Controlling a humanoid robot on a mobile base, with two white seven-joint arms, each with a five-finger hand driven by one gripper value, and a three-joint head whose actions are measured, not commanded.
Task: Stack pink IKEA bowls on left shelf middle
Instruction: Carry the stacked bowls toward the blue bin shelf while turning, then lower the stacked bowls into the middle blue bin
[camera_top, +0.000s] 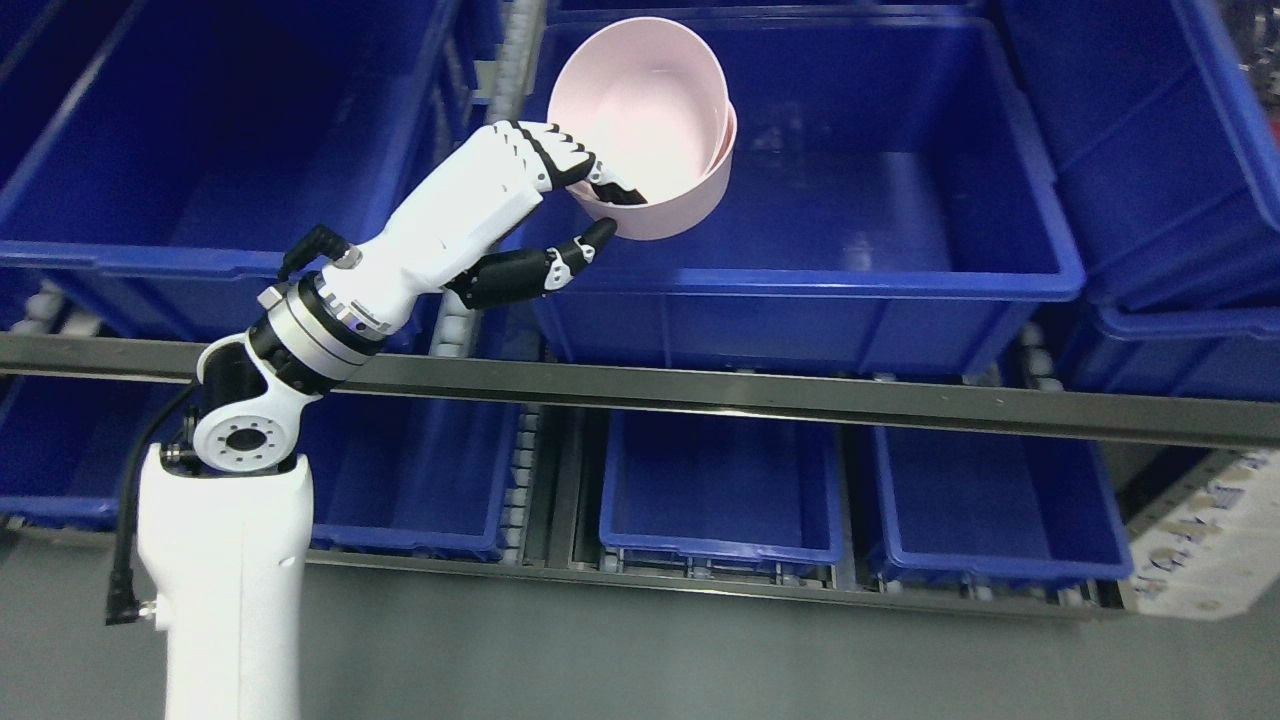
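left hand (585, 215) pinching near rim of pink bowls (655, 130) | two nested, tilted, held above middle blue bin (800, 285) | likely light, rigid, smooth plastic; slip-prone | rim pinch, thumb outside, fingers inside

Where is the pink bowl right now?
In the head view, the pink bowl is top centre, pinched at its rim by the left hand over the near-left corner of the big blue bin.
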